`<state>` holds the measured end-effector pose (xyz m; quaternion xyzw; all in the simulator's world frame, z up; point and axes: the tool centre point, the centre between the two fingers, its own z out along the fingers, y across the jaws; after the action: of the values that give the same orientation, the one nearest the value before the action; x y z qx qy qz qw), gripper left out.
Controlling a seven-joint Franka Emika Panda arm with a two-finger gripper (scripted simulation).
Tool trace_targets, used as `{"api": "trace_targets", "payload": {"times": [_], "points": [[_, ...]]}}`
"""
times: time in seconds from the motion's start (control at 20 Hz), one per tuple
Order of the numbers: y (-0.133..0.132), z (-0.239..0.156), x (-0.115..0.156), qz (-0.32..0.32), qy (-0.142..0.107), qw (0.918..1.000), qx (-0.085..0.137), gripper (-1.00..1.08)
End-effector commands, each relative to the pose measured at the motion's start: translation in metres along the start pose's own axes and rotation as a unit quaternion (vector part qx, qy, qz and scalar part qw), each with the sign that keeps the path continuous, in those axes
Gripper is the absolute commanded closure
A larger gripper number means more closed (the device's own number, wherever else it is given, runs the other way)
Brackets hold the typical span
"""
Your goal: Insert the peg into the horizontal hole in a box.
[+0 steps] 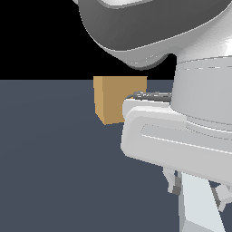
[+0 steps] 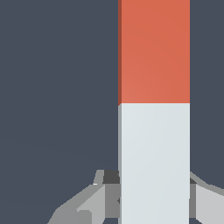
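The peg (image 2: 154, 109) fills the wrist view, one half orange-red, the other white. My gripper (image 2: 153, 192) straddles its white half, with the dark pads (image 2: 111, 177) pressed flat against both sides. In the exterior view the gripper (image 1: 195, 189) is low at the right, and the white end of the peg (image 1: 195, 208) runs down between the fingers. The tan box (image 1: 111, 99) stands farther back, to the exterior view's left of the gripper and well apart from it. My arm covers part of the box. The hole does not show.
The dark blue-grey floor (image 1: 54, 172) spreads across the exterior view's left and front. The bulky white arm links (image 1: 181, 131) fill the upper right and hide the box's right side.
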<state>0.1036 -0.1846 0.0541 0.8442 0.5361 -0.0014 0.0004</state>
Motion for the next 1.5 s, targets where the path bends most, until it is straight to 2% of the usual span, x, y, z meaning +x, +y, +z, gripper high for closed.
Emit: {"api": "trace_targets", "payload": {"times": [0.0, 0.2, 0.45, 0.7, 0.95, 1.2, 1.45], "points": [[0.003, -0.008, 0.029, -0.043, 0.0, 0.9991, -0.001, 1.08], [0.001, -0.016, 0.071, -0.105, 0.0, 0.9945, -0.001, 1.08], [-0.007, -0.026, 0.119, -0.177, 0.0, 0.9842, -0.001, 1.08], [-0.022, -0.036, 0.163, -0.244, 0.0, 0.9698, -0.001, 1.08], [-0.042, -0.045, 0.203, -0.308, 0.001, 0.9514, -0.001, 1.08], [-0.065, -0.053, 0.235, -0.362, 0.001, 0.9321, -0.001, 1.08], [-0.077, -0.056, 0.248, -0.386, 0.001, 0.9227, -0.001, 1.08]]}}
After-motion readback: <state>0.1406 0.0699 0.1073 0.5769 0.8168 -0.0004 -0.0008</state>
